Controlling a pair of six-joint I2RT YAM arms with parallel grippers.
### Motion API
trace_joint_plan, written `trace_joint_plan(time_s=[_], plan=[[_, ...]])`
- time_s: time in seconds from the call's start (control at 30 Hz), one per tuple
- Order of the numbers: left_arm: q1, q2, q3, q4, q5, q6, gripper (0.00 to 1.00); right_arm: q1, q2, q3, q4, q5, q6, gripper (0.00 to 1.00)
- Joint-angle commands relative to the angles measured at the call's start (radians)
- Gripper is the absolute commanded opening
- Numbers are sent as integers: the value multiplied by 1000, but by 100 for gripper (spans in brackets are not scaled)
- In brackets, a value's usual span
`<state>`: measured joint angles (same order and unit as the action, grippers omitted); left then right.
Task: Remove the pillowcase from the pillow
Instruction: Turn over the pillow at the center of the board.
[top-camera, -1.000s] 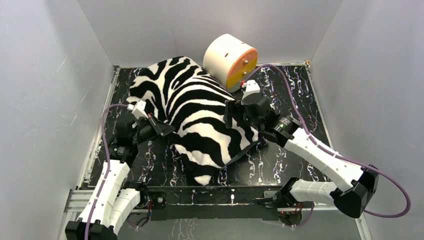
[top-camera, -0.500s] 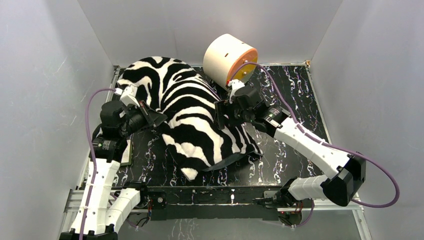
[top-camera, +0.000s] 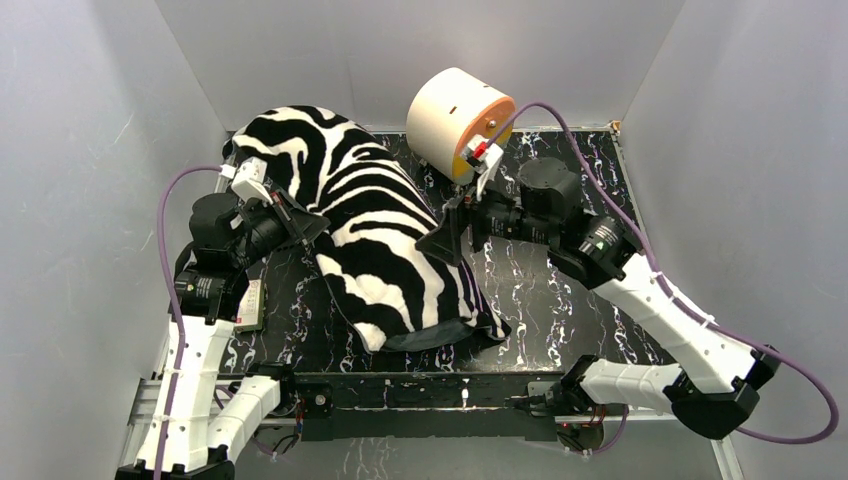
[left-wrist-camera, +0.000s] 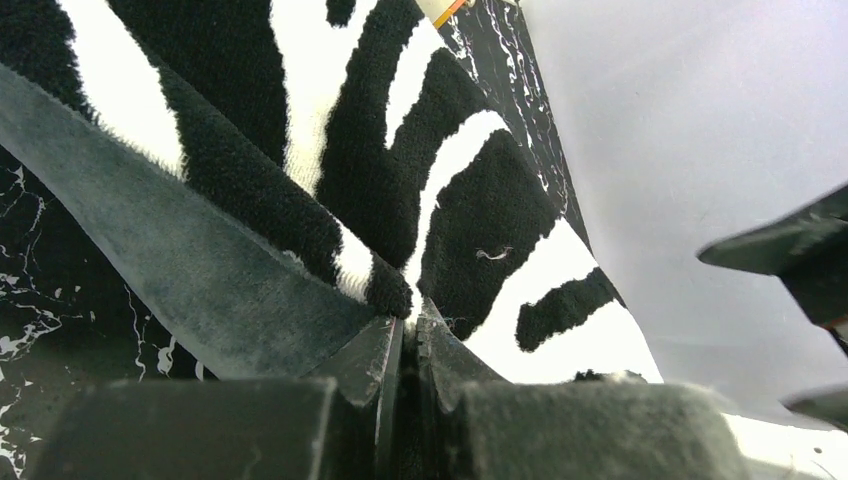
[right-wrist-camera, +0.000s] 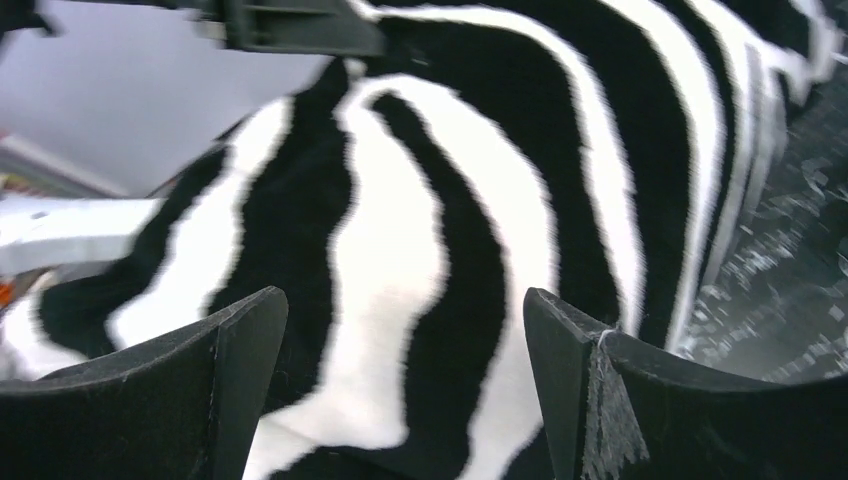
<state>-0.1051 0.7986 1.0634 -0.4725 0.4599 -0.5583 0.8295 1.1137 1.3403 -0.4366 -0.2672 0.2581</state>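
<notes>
Lying diagonally across the left half of the dark marbled table (top-camera: 590, 290), the pillowcase (top-camera: 370, 230) is seen from above with its zebra-striped face up. Its far end bulges toward the back left corner and its near end droops close to the front rail. The plain grey face is shown only as a thin strip along the near edge. The pillow is wrapped completely: none of its white surface can be made out in any view, and its shape is read only from the swell of the fabric.

The left gripper (top-camera: 308, 228) is set at the left edge of the pillowcase, where its tips are lost from above against the black stripes. In the left wrist view the fingers (left-wrist-camera: 365, 365) are pressed together, and a fold where the striped and grey faces meet is pinched at their tips. How far the fabric runs in between them is hidden.

The right gripper (top-camera: 447, 235) is held at the right edge of the pillowcase, its jaws spread wide and nothing gripped. The right wrist view is blurred; stripes fill the gap between the fingers (right-wrist-camera: 230, 380), and contact cannot be judged.

A cream-and-orange cylinder (top-camera: 458, 118) is lying on its side at the back, partly cut off by the right wrist.
</notes>
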Motion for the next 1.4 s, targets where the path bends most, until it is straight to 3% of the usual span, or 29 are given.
trace_joint_plan(time_s=[0.0, 0.1, 0.33, 0.47, 0.53, 0.6, 0.63, 0.77, 0.8, 0.9, 1.0, 1.13, 1.23, 1.37], plan=[[-2, 17, 30, 97, 44, -23, 0, 76, 116, 161, -52, -172, -11, 96], [-2, 25, 26, 97, 32, -27, 0, 221, 177, 221, -102, -58, -52, 97], [-2, 32, 18, 97, 21, -32, 0, 532, 245, 164, -106, 417, -250, 98], [-2, 29, 26, 94, 16, -28, 0, 560, 267, 9, -27, 832, -356, 99], [-2, 27, 28, 91, 16, -26, 0, 558, 289, -51, 4, 1041, -334, 98], [-3, 20, 29, 80, 9, -21, 0, 539, 312, -75, -10, 1142, -287, 95], [-2, 17, 27, 76, 3, -18, 0, 533, 320, -80, -32, 1149, -246, 90], [-2, 7, 10, 65, -17, -10, 0, 511, 290, -114, -9, 1071, -129, 54], [-2, 8, 6, 63, -16, -9, 8, 508, 273, -128, 14, 1044, -113, 46], [-2, 11, -4, 48, -21, 3, 46, 481, 204, -167, 84, 918, -56, 23], [-2, -4, -17, 17, -79, 7, 76, 412, 149, -204, 127, 779, 2, 9], [-2, -38, -49, -49, -240, -27, 98, 315, 112, -226, 130, 672, 78, 2], [-2, -64, -103, -69, -311, -56, 98, 237, 95, -235, 125, 591, 111, 1], [-2, -78, -196, -16, -281, -84, 98, 182, 90, -246, 125, 513, 143, 1]])
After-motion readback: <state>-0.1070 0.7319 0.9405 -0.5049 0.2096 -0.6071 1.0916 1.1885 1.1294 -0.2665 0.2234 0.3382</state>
